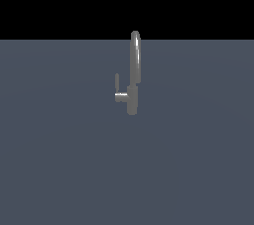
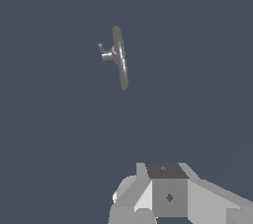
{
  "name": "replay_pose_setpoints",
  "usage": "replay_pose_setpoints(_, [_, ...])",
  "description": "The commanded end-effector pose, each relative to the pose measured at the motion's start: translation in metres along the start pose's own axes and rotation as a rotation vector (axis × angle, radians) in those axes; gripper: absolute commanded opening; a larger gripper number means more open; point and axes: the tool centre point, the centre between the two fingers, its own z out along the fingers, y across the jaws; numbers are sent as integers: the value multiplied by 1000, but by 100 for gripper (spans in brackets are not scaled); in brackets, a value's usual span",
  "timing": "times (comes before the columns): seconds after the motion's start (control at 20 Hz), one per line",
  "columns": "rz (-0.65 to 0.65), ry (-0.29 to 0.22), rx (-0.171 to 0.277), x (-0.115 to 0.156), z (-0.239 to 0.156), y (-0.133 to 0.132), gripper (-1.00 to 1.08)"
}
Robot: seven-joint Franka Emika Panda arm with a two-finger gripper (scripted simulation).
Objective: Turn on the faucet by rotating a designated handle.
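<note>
Faucet [image 1: 134, 70]: upright on the grey table [image 1: 59, 159], mid-scene.
Handle [image 1: 118, 90]: on the exterior view's left of the base, rod pointing up.
Hand [image 2: 165, 196]: well apart from faucet; finger state cannot be told.

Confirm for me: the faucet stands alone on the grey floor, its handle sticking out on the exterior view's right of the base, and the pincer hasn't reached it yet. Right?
One slip: the handle sticks out on the exterior view's left of the base, not the right, as the exterior view shows. The rest holds: the faucet stands alone on the grey floor, and in the wrist view the pincer is well short of it.
</note>
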Motion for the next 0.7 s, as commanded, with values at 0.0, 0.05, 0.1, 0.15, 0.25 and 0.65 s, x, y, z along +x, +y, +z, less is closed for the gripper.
replay_pose_setpoints(0.0, [49, 41, -16, 2, -12, -6, -100])
replay_pose_setpoints(0.05, [71, 60, -24, 4, -17, -8, -100])
replay_pose_setpoints(0.1, [94, 79, -32, 5, -23, -11, -100])
replay_pose_setpoints(0.15, [119, 99, -40, 6, -28, -15, -100])
replay_pose_setpoints(0.25, [169, 141, -58, 9, -39, -23, -100])
replay_pose_setpoints(0.65, [357, 297, -130, 23, -71, -60, -100])
